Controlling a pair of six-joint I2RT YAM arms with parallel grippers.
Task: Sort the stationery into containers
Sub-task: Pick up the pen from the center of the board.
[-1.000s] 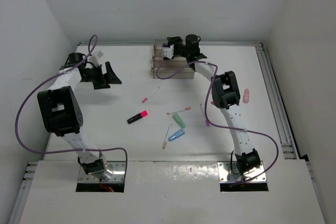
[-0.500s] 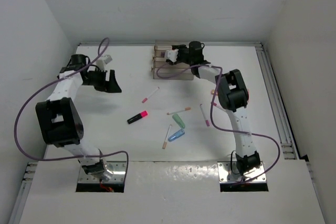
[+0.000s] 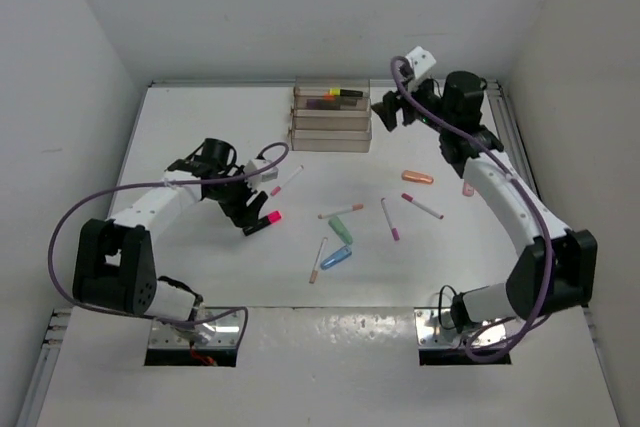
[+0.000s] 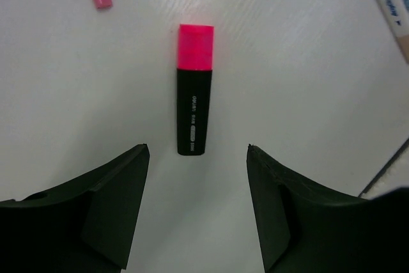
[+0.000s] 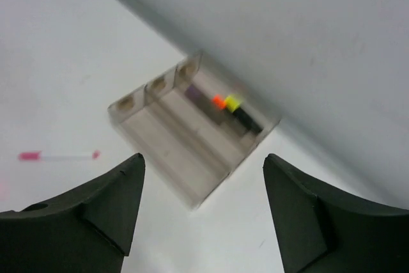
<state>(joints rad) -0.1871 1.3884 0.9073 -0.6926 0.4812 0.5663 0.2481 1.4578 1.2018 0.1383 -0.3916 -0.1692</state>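
Stationery (image 3: pixel 342 229) lies scattered mid-table, in front of the containers (image 3: pixel 331 132) set against the back wall. Your left gripper (image 4: pixel 197 148) has swung in from the far-left corner. Its jaws stand apart just short of the pink-capped highlighter (image 4: pixel 194 87), not touching it. Your right gripper (image 5: pixel 203 156) has pulled off the containers to their right, open and holding nothing. Bare table (image 4: pixel 307 81) flanks the highlighter on both sides.
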